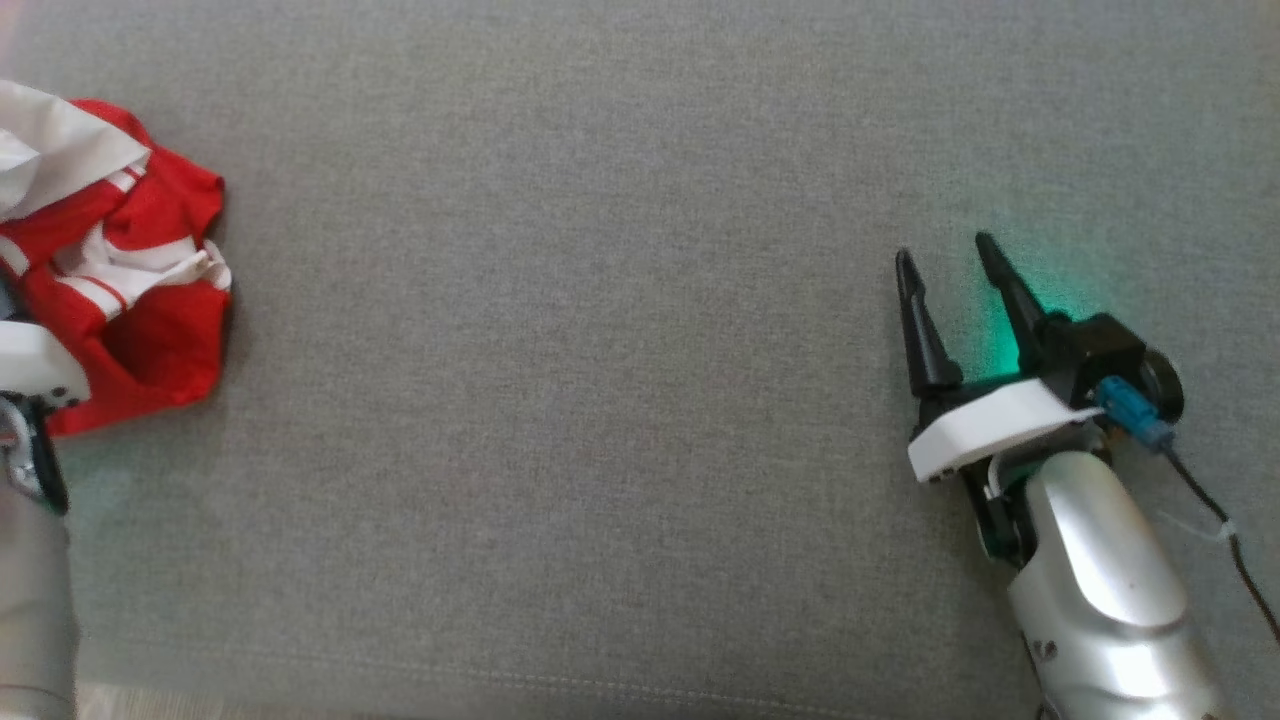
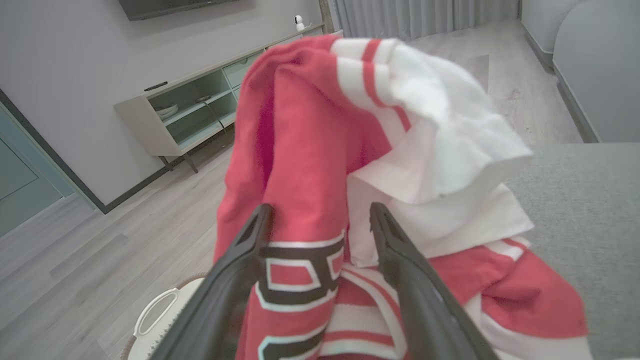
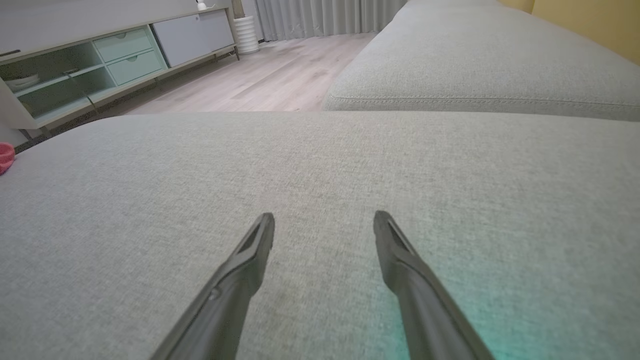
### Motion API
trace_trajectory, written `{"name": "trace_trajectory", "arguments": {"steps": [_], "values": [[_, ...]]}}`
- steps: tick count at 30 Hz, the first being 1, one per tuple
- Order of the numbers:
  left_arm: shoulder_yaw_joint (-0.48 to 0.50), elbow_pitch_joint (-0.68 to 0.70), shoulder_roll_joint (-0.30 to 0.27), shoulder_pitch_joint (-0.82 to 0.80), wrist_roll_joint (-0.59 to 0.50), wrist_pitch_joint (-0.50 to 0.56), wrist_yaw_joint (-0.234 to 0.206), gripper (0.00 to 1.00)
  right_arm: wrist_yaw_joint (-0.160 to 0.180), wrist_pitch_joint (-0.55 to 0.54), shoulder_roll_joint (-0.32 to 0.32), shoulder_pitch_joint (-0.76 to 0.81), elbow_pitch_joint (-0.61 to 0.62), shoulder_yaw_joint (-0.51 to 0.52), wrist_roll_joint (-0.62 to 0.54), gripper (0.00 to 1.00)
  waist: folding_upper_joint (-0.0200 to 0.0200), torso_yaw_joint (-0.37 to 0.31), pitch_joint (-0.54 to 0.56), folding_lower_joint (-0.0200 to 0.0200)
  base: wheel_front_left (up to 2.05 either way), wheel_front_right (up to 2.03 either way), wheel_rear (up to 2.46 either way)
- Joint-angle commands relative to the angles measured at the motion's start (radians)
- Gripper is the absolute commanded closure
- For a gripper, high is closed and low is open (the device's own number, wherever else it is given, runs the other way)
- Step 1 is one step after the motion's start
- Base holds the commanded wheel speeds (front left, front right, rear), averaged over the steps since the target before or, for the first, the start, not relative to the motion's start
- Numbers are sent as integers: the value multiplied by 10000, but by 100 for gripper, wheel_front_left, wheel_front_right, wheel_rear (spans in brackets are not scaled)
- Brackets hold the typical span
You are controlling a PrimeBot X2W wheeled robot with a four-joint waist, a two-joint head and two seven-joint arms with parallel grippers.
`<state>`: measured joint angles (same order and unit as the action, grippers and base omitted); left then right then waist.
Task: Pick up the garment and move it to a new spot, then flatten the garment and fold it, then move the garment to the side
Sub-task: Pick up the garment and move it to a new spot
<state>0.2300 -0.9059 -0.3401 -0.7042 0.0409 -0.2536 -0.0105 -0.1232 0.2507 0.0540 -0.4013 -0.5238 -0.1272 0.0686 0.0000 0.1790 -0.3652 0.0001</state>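
Observation:
A crumpled red and white garment (image 1: 150, 300) lies at the far left edge of the grey cushion (image 1: 600, 400). In the left wrist view the garment (image 2: 310, 140) bulks up right in front of the camera, with a black and white printed band low down. My left gripper (image 2: 320, 212) is open, its two dark fingers straddling a fold of the red cloth. In the head view the left wrist's white housing (image 1: 30, 370) sits against the garment's near side. My right gripper (image 1: 945, 252) rests open far to the right on bare cushion, also open in its own view (image 3: 324, 220). A sliver of the garment (image 3: 5, 156) shows at that view's left edge.
The cushion's front seam (image 1: 500, 680) runs along the bottom. A second grey cushion (image 3: 475, 60) lies beyond the right gripper. Off the left edge are wooden floor (image 2: 100, 250), a white handled basket (image 2: 160, 315) and a low cabinet (image 2: 185, 115) by the wall.

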Motion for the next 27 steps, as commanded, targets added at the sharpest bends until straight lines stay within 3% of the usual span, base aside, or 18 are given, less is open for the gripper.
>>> {"name": "trace_trajectory", "arguments": {"steps": [1,6,11,13,17,21,27], "values": [[311,135,-709,-308,-94,-79,-60,0,-75,111,-38,-271,368,-219,-116,0,0,-39,-86,-1,0,0,0],[306,-1006,-1026,-781,26,186,73,0,-75,111,-38,-352,436,-201,-143,0,0,-92,-299,-1,0,0,0],[372,-2037,-997,-1137,345,461,388,0,-75,111,-38,-447,429,-187,-139,0,0,-160,-442,-1,0,0,0],[339,-2285,-1020,-1239,385,422,468,100,-75,111,-38,-472,404,-193,-126,0,0,-198,-431,-1,0,0,0],[90,-1945,-1163,-1515,186,27,375,100,-75,111,-38,-464,380,-214,6,0,0,-303,-256,-1,0,0,0],[-447,-405,-1089,-2060,-149,-72,598,100,-75,111,-38,-347,363,-189,138,0,0,-367,92,-1,0,0,0],[-1512,2386,-125,-2438,-383,-79,986,100,-75,111,-38,-97,399,-399,592,0,0,-750,890,-1,0,0,0]]}}
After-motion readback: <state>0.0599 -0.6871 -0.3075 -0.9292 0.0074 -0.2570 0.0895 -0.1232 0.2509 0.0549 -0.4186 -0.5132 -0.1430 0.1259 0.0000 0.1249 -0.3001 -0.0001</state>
